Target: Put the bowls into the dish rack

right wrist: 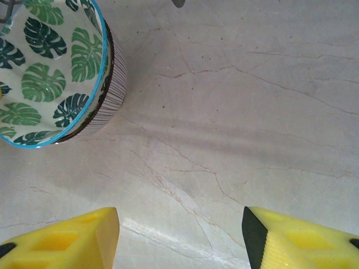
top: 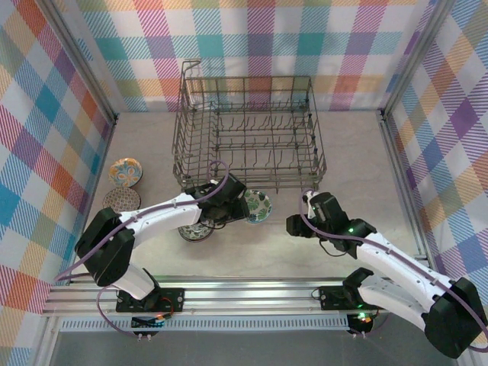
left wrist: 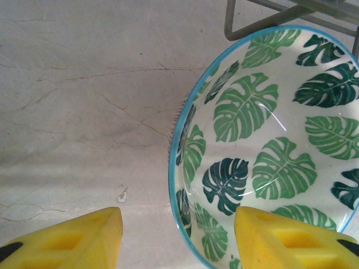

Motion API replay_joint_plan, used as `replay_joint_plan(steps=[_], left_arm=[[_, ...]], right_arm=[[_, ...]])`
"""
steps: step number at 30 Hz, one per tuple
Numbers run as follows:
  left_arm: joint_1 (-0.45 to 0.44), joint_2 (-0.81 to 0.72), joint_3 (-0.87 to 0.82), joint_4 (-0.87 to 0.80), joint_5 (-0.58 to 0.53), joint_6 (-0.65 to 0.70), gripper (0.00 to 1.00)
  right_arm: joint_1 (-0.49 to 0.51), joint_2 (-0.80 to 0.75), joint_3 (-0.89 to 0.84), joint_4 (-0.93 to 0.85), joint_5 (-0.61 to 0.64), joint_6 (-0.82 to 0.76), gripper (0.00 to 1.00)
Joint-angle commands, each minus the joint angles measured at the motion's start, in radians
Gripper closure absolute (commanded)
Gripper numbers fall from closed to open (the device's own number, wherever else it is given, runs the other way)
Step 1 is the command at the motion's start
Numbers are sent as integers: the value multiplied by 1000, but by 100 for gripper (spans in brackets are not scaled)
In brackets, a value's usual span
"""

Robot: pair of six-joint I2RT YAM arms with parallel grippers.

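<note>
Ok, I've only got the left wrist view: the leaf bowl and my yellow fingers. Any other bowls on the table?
Observer: Three more: a dark bowl just left of the green-leaf bowl, plus an orange-teal bowl and a lattice bowl further left.
Operator: Anything in the rack yet?
Observer: No, the dish rack holds no bowls.
Operator: Where's the right gripper?
Observer: The right gripper is open over bare table, to the right of the green-leaf bowl.
</note>
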Motion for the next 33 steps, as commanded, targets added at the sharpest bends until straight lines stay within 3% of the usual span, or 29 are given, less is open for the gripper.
replay_joint_plan(steps=[1,20,33], left_arm=[[0,38,34,0,-5,-23,47],[1,53,4,66,23,-44,77],[-14,34,-3,92,24,-40,88]], right_arm=[[5,-15,-23,16,14,-9,39],[4,-49,-68,30,31,1,39],[4,-44,-76,37,32,6,39]])
